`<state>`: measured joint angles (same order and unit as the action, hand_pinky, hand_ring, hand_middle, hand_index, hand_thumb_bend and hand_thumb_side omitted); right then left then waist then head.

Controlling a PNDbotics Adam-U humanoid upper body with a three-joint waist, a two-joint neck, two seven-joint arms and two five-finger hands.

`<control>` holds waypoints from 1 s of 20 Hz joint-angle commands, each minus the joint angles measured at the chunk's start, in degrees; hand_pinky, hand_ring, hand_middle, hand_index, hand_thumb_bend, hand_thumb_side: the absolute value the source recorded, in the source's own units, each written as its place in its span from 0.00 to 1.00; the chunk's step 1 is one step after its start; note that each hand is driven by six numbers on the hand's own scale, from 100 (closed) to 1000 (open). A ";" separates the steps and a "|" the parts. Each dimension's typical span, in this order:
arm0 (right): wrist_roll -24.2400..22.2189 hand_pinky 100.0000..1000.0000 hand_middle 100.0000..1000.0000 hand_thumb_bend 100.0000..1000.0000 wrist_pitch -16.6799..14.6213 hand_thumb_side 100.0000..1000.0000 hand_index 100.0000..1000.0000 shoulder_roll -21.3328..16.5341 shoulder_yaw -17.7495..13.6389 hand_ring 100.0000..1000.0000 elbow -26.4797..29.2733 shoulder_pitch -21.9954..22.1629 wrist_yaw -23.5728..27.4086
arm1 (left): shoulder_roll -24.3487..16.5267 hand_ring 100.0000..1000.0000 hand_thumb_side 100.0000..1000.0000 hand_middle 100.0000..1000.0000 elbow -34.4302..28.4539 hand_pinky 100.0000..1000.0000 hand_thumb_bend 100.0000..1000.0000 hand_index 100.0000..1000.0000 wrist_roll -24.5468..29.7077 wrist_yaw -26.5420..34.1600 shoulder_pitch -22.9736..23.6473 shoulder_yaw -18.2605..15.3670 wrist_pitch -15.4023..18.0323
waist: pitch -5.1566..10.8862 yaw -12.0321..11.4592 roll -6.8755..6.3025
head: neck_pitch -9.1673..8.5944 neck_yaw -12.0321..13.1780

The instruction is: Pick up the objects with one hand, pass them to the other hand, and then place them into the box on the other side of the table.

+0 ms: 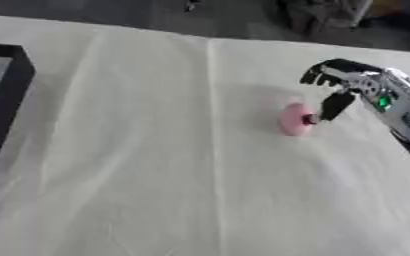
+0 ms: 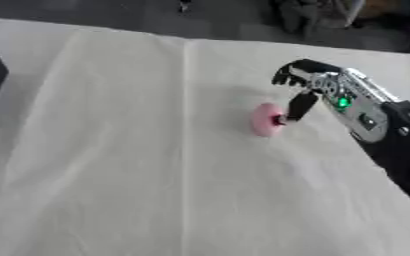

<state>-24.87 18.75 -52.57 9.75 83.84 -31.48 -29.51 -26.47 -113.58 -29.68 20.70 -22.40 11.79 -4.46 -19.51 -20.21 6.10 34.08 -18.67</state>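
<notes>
right hand (image 2: 318,87) over the white tablecloth (image 1: 156,175), fingers curled, thumb tip touching small round pink object (image 1: 294,119) mid-table. can't tell if actually gripped. black-walled box (image 1: 5,95) way off at left edge.

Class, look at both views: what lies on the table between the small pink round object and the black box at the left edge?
Only bare white tablecloth lies between the pink round object and black box, shown best in the left eye view.
</notes>
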 commanded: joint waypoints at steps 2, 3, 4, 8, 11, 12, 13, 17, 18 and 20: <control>1.57 0.78 0.73 0.46 -0.53 0.00 0.75 -0.24 0.22 0.80 -0.63 -1.05 0.52 | -0.31 0.67 0.69 0.75 -1.01 0.91 0.43 0.89 -0.13 -0.01 -0.14 -0.11 -0.74 | 0.67 -0.23 -0.37 | -0.80 -0.17; 1.93 0.78 0.72 0.46 -0.72 0.00 0.75 -0.12 0.35 0.80 -0.46 -1.06 0.73 | -0.28 0.67 0.69 0.75 -1.01 0.91 0.43 0.89 -0.19 0.03 -0.09 -0.14 -0.91 | 0.63 -0.25 -0.36 | -0.79 -0.14; 2.20 0.78 0.72 0.45 -0.97 0.00 0.75 -0.06 0.47 0.80 -0.07 -0.99 0.94 | -0.26 0.67 0.69 0.75 -1.01 0.91 0.43 0.89 -0.27 0.05 -0.05 -0.19 -1.02 | 0.60 -0.24 -0.35 | -0.75 -0.09; 3.08 0.77 0.62 0.40 -2.12 0.00 0.66 -0.39 0.41 0.77 3.36 -0.07 2.10 | -0.28 0.67 0.69 0.75 -1.01 0.91 0.43 0.89 -0.50 0.01 0.18 -0.28 -1.48 | 0.62 -0.06 -0.26 | -0.42 0.27; 3.02 0.75 0.53 0.25 -2.11 0.00 0.57 -0.66 0.44 0.73 5.08 0.71 3.12 | -0.16 0.67 0.70 0.74 -1.01 0.92 0.43 0.89 -0.50 -0.07 0.29 -0.30 -1.66 | 0.68 0.03 -0.20 | -0.34 0.39; 2.84 0.75 0.53 0.24 -1.82 0.00 0.57 -0.57 0.47 0.73 5.09 0.83 3.65 | -0.08 0.67 0.70 0.74 -1.01 0.92 0.43 0.89 -0.48 -0.11 0.29 -0.33 -1.69 | 0.68 0.02 -0.20 | -0.31 0.38; 2.80 0.74 0.52 0.27 -1.41 0.00 0.56 -0.47 0.48 0.72 4.97 0.88 4.17 | 0.00 0.67 0.70 0.74 -1.01 0.92 0.43 0.89 -0.43 -0.18 0.26 -0.37 -1.68 | 0.68 0.00 -0.20 | -0.26 0.39; 2.54 0.72 0.49 0.31 -0.46 0.00 0.54 -0.09 0.79 0.69 4.12 0.99 6.42 | 0.13 0.67 0.69 0.74 -1.01 0.92 0.44 0.88 -0.38 -0.46 0.28 -0.59 -1.47 | 0.59 -0.18 -0.18 | 0.14 0.43; 2.30 0.72 0.51 0.31 -0.43 0.00 0.55 -0.01 0.87 0.70 3.92 1.01 6.94 | 0.15 0.67 0.69 0.73 -1.01 0.92 0.44 0.88 -0.44 -0.48 0.33 -0.64 -1.46 | 0.57 -0.20 -0.17 | 0.23 0.44; 1.41 0.72 0.52 0.31 -0.56 0.00 0.59 0.09 1.13 0.69 3.60 1.03 7.47 | 0.26 0.67 0.69 0.73 -1.01 0.92 0.44 0.87 -0.62 -0.46 0.39 -0.74 -1.43 | 0.54 -0.24 -0.11 | 0.38 0.45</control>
<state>-23.02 18.16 -51.31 11.06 87.48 -30.18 -22.68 -25.69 -113.58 -30.18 20.68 -21.68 11.70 -5.97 -19.83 -20.43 6.24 34.33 -18.28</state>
